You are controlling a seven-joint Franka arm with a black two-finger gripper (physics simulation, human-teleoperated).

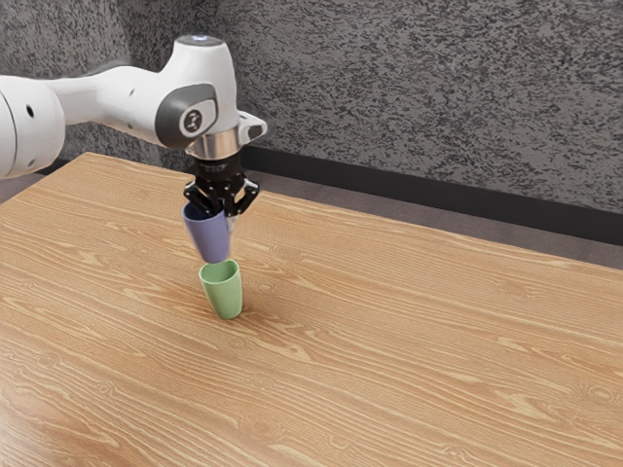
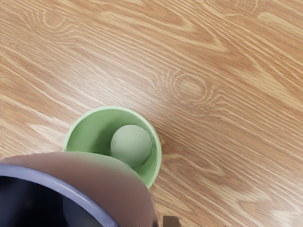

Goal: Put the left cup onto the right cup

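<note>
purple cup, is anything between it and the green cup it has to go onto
Yes, a ball is. The purple cup, held tilted in the jaws, hangs right over the green cup, which stands upright on the table with its mouth open and a pale green ball inside it.

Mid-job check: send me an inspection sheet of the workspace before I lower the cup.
Surface: wooden table, wood grain.
Job's things: purple cup held off the table, tilted, right above the green cup; green cup upright on the table, mouth open.
Clutter: pale green ball inside the green cup.
Grippers: gripper shut on the purple cup at its rim.
Cables: nothing seen.
Surroundings: grey textured wall, dark baseboard.
</note>
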